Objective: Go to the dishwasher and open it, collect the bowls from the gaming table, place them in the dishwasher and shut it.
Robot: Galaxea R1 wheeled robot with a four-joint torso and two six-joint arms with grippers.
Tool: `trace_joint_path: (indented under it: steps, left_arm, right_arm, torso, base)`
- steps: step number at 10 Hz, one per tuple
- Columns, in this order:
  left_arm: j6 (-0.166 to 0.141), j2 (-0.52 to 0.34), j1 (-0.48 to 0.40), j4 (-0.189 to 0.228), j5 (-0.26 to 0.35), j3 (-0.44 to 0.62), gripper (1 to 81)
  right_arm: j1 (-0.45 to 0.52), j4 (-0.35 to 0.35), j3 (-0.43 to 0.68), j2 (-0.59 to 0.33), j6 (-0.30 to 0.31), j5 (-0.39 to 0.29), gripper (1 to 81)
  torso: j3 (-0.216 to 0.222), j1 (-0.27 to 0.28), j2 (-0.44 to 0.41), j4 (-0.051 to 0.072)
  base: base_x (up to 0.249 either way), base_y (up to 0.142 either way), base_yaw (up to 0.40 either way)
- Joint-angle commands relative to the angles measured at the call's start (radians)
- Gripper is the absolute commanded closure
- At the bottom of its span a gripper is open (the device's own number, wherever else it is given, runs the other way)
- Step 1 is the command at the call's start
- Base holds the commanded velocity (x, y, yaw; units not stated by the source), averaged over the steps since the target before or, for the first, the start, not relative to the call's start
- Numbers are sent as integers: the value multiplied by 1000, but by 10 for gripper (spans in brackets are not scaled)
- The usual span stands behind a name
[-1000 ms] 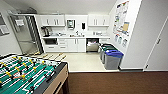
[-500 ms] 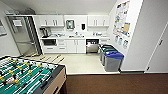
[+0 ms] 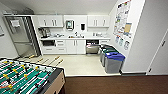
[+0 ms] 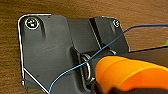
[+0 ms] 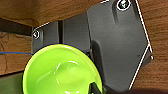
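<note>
Facing the kitchenette from the wood floor

Ahead, the dishwasher (image 3: pixel 92 46) sits under the white counter (image 3: pixel 75 38), its top open a crack. A foosball table (image 3: pixel 25 77) stands near left. An orange bowl (image 4: pixel 130 75) fills the left wrist view, a green bowl (image 5: pixel 61 71) the right; either claw's grip I cannot tell.

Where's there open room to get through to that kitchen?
The pale floor is bare between the foosball table and the bins, up to the dishwasher. It's crowded at the bins by the wall, and the countertop looks cluttered.
</note>
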Motion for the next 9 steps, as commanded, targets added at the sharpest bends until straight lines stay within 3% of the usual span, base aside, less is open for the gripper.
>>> trace_joint_path:
  steps: [1, 3, 9]
  left_arm:
    - [-1, -11, -31, 8, 18, 3, 811]
    - [-5, -14, -31, 8, -3, 1, 811]
    - [-4, -16, -28, 8, -5, 1, 811]
  right_arm:
    - [50, -4, 7, -9, 0, -41, 811]
    - [50, -1, 5, -10, 0, -41, 811]
    - [50, -4, 5, -9, 0, -41, 811]
  torso:
    - [0, 0, 0, 0]
    - [0, 0, 0, 0]
    - [0, 0, 0, 0]
  base:
    - [160, 0, 0]
    - [165, 0, 0]
    - [165, -68, 0]
